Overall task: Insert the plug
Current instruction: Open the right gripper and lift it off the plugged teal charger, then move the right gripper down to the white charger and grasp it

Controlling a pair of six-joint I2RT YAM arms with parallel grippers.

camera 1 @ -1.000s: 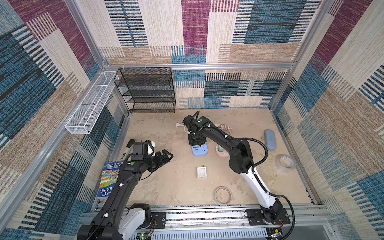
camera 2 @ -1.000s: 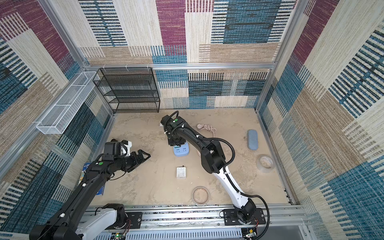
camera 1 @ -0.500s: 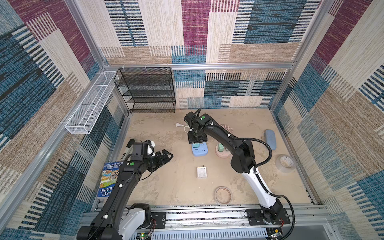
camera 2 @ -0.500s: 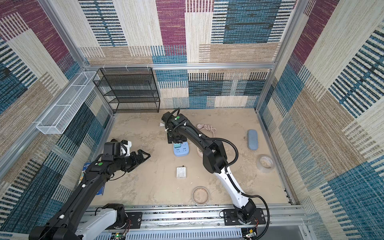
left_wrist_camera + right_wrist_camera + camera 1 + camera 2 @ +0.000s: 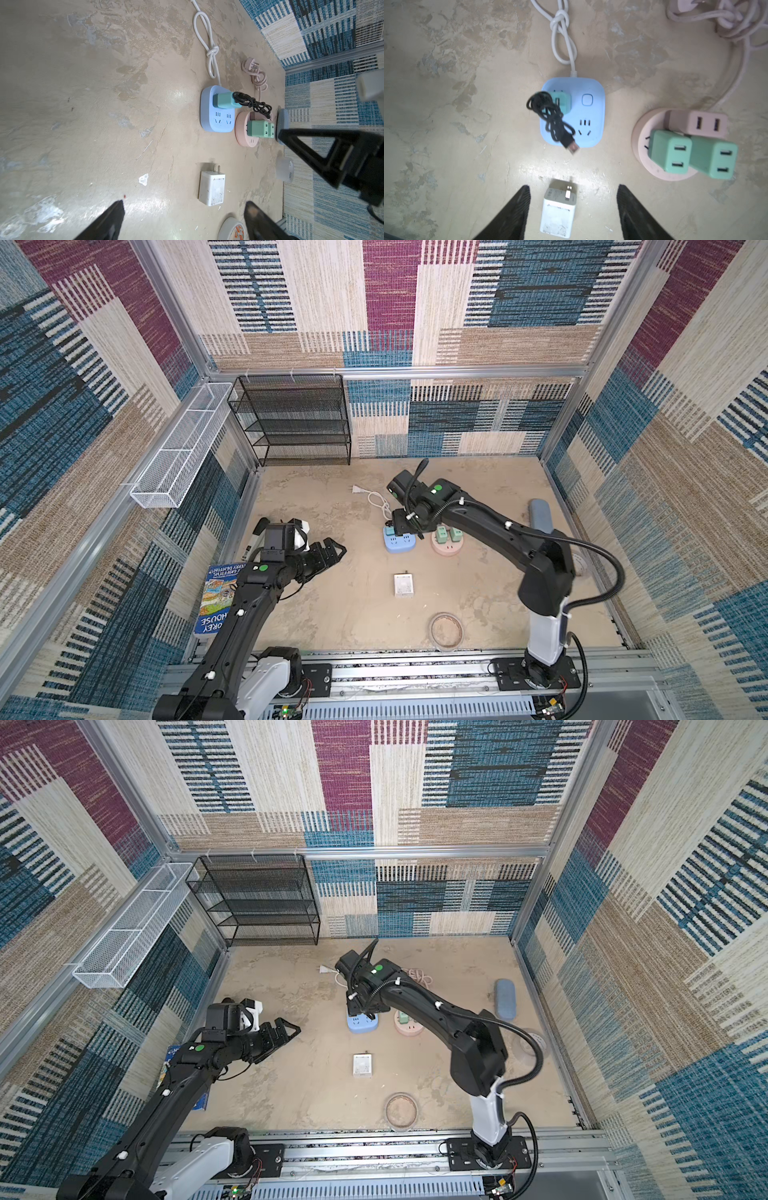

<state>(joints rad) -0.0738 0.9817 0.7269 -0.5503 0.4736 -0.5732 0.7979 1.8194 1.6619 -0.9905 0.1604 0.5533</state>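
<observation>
Open floor: a bare stretch of floor [image 5: 363, 562] runs between the left gripper [image 5: 334, 549] and the blue power strip [image 5: 400, 542], wide enough to pass.
Strip top: the green plug [image 5: 560, 102] and its black cable [image 5: 550, 120] crowd one side.
Above strip: the right gripper [image 5: 401, 527] hangs over it.
Pink socket [image 5: 654, 168]: packed with green adapters [image 5: 670, 153], just beside the strip.
White charger [image 5: 404, 585]: free room all round.

The beige patchy table [image 5: 446, 145] is looking rough and is shining in one spot. The blue square plastic socket box [image 5: 593, 116] is looking smooth and dull. The white plastic charger block [image 5: 557, 216] is showing scuffs. The black metal mesh shelf [image 5: 295, 418] is looking wiry.
</observation>
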